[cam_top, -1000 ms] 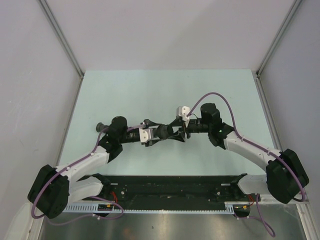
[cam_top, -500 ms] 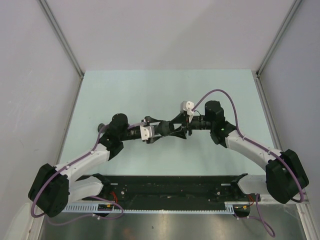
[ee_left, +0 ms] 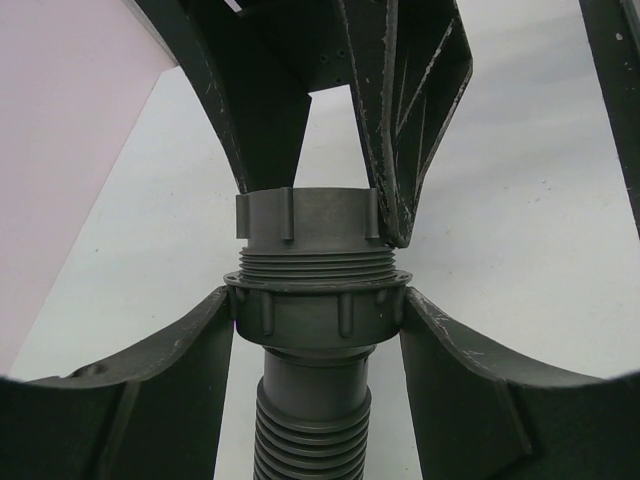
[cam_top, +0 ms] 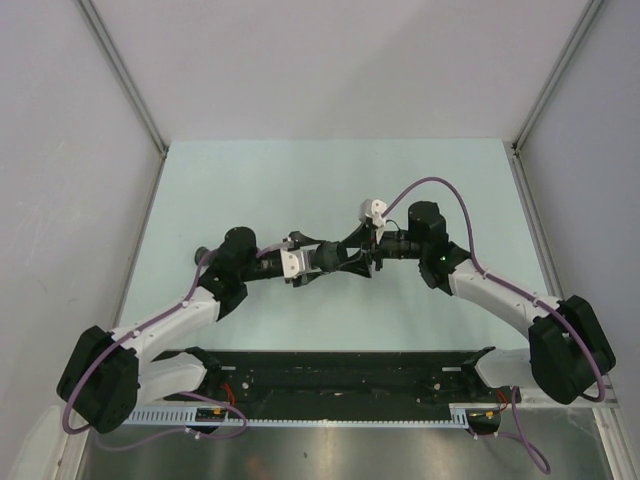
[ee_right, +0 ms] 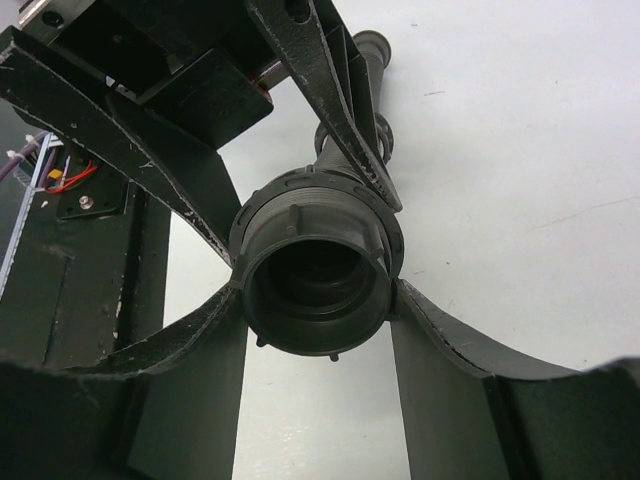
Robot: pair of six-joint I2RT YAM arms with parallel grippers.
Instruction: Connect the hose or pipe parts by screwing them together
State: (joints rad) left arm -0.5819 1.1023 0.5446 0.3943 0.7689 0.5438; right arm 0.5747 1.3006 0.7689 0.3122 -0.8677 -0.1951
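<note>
Top view: both arms reach in over the pale green table [cam_top: 250, 180] and meet tip to tip near its middle. The left gripper [cam_top: 335, 262] and right gripper [cam_top: 362, 260] are so close that the black parts btwn them merge into one dark lump; can't tell them apart from here.

Left wrist view: much clearer. The left gripper's own fingers [ee_left: 190, 370] are clenched on the tube [ee_left: 318, 305], one pad each side of its wide collar, w/ the ribbed hose section running down out of frame. Just above the collar, a few threads are exposed. The ring nut [ee_left: 305, 215] sits on top of them, in line w/ the tube, pinched by the right gripper coming in from above.

Right wrist view: looking straight into the nut's open bore. The right gripper's fingers [ee_right: 440, 330] grasp the ring nut on both sides. Behind it the tube runs away to the upper right, w/ the left gripper's fingers on it.
</note>
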